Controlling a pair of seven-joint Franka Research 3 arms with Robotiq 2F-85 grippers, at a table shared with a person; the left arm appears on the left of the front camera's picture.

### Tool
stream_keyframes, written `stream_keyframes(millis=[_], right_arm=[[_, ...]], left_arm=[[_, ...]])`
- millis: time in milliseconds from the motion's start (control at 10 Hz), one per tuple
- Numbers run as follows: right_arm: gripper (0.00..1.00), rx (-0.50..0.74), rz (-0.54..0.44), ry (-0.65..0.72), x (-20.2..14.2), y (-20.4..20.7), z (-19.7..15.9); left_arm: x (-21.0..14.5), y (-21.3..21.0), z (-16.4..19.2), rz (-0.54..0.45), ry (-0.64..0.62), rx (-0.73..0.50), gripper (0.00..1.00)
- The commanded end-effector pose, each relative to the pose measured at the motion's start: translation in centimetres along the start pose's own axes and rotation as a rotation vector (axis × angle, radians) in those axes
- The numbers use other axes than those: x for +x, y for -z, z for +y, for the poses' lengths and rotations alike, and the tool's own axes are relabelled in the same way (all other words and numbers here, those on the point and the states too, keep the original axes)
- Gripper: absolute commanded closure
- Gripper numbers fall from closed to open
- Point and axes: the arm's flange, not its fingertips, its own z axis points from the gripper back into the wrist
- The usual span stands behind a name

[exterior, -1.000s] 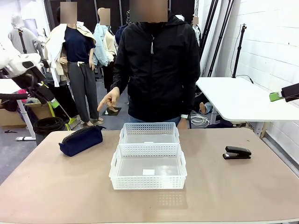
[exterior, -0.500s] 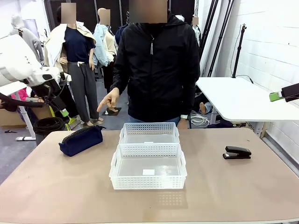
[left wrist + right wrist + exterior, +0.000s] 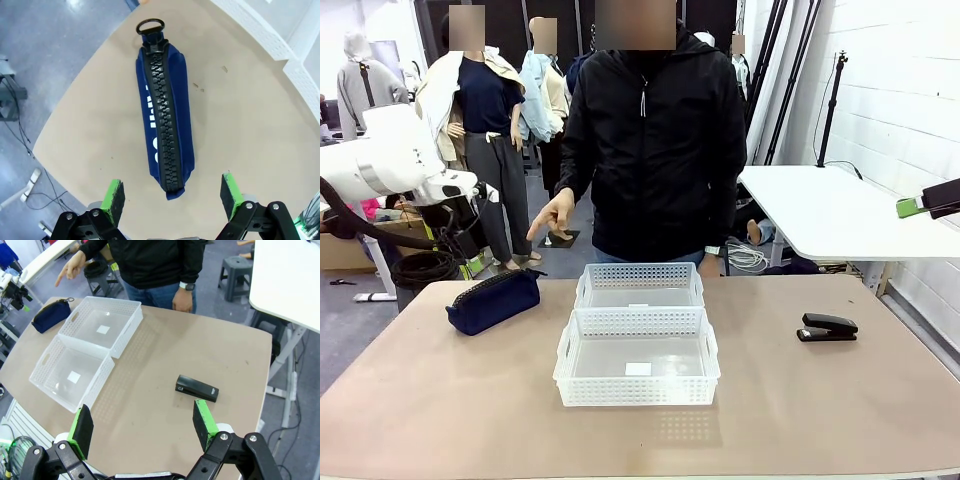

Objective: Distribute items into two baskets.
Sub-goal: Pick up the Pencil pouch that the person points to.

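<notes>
Left gripper (image 3: 171,186): released, jaws wide, nothing between them. In the left wrist view it hangs over the near end of the pouch (image 3: 167,115), one green pad (image 3: 114,197) on each side of that end, and neither touches the fabric. In the front view the left arm (image 3: 395,165) stands over the table's (image 3: 820,420) far left corner.

Right gripper (image 3: 142,422): released, jaws wide, holding nothing. It hangs high above the table's right side, well apart from the stapler (image 3: 197,388) below it. In the front view one green pad (image 3: 910,207) shows at the right edge.

Pouch: lies on the table at the far left, zipper (image 3: 164,105) upward and closed, pull ring (image 3: 150,25) at the end away from the left gripper. It sits near the left side of the far basket (image 3: 640,272), not touching it.

Stapler (image 3: 827,327): lies flat on the table's right side, well apart from both baskets.

Baskets: the far basket and the near basket (image 3: 638,388) stand at the table's middle, long sides touching. A white label (image 3: 638,369) lies on the near one's floor. Pouch and stapler are both outside them.

Person: stands at the far side. One hand (image 3: 555,215) is raised with a finger pointing down towards the pouch's side of the table; the other hand (image 3: 182,300) hangs by the table's far edge.
</notes>
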Motion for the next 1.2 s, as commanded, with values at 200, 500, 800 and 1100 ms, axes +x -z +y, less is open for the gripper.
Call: stream_keyframes(millis=[200,500,800,1100], right_arm=[[0.00,0.010,0.000,0.003,0.0,0.2,0.0],[0.00,0.010,0.000,0.003,0.0,0.2,0.0],[0.00,0.010,0.000,0.003,0.0,0.2,0.0],[0.00,0.010,0.000,0.003,0.0,0.2,0.0]], left_arm=[[2.1,1.9,1.0,0.056,0.091,-0.029,0.00],[3.2,4.1,1.2,0.095,0.117,-0.047,0.00],[3.4,6.2,1.7,0.094,0.136,-0.040,0.00],[3.2,8.6,2.1,0.073,0.155,-0.032,0.00]])
